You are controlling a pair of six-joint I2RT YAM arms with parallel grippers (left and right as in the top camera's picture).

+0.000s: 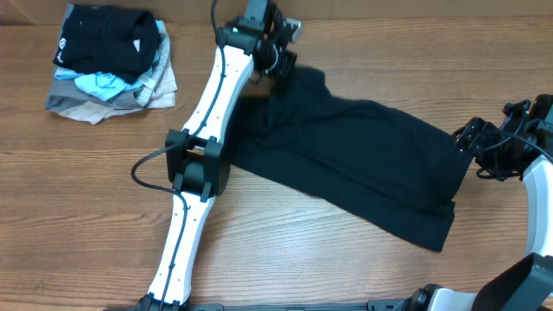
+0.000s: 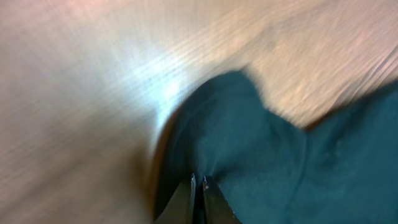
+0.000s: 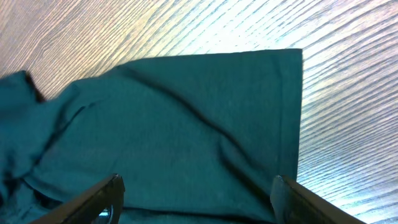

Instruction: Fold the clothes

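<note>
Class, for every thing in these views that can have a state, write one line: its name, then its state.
black garment: spread on the table, rumpled, not neatly folded.
left gripper: shut on the black garment's far end.
right gripper: open, over the garment's right end, gripping nothing.
pile of clothes: folded, stacked, apart from both grippers.

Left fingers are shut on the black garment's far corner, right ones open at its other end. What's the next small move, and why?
Probably close the right fingers on the edge of the black garment beneath them. The left fingers already pinch a corner, while the right ones stand wide over the cloth, holding nothing; both ends likely need a grip before folding.
</note>
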